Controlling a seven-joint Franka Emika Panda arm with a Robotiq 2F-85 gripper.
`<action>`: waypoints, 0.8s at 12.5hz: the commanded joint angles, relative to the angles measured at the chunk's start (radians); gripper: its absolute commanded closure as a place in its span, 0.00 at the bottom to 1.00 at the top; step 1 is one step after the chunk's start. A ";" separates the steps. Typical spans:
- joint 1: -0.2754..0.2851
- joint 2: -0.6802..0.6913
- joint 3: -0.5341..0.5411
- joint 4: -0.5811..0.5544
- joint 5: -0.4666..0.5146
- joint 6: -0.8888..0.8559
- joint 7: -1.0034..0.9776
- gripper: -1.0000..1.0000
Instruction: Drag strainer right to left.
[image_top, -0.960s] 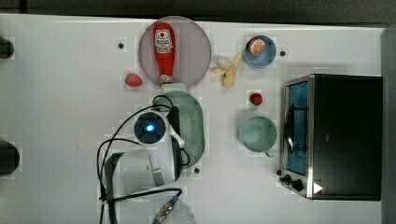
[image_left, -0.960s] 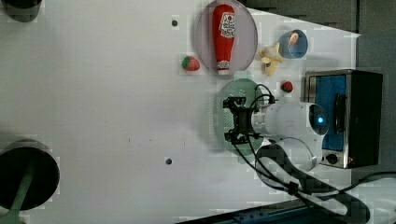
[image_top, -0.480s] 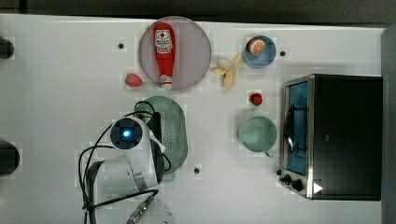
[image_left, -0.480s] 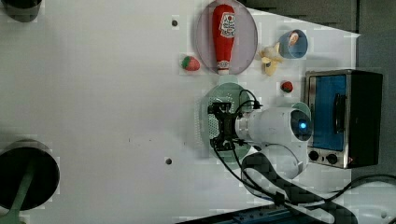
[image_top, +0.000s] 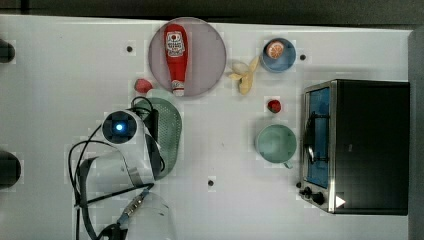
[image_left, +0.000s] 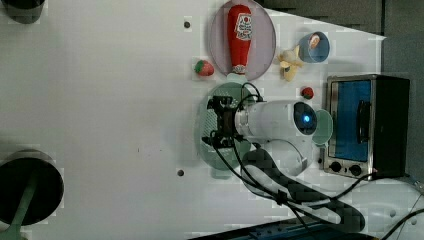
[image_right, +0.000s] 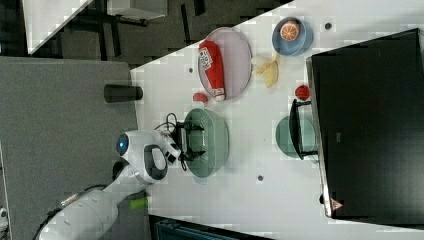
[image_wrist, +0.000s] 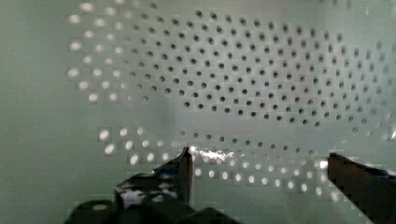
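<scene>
The strainer (image_top: 171, 131) is a pale mint-green oval basket full of small holes. It lies on the white table just below the plate in the top view, left of the middle. My gripper (image_left: 219, 122) reaches down into it, and the white wrist covers the basket's left half in the top view. In the wrist view the perforated floor of the strainer (image_wrist: 233, 84) lies close under the gripper (image_wrist: 259, 161). The gripper is open, its two dark fingertips (image_wrist: 187, 157) wide apart with nothing between them. In the right view the gripper (image_right: 190, 140) sits over the strainer (image_right: 214, 142).
A grey-purple plate (image_top: 205, 45) holding a ketchup bottle (image_top: 176, 55) lies right behind the strainer, a strawberry (image_top: 143, 85) beside it. A round mint cup (image_top: 275, 142), a small red fruit (image_top: 273, 105), a banana peel (image_top: 244, 75), a blue bowl (image_top: 278, 54) and a toaster oven (image_top: 355, 145) stand at the top view's right.
The arm and the strainer have slid together toward the top view's left, away from the cup. The gripper has stayed open inside the basket.
</scene>
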 joint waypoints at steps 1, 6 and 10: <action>0.067 -0.008 0.023 0.048 -0.012 -0.016 0.103 0.00; 0.122 0.064 0.023 0.147 -0.011 -0.030 0.181 0.00; 0.167 0.099 0.024 0.201 -0.011 -0.035 0.210 0.00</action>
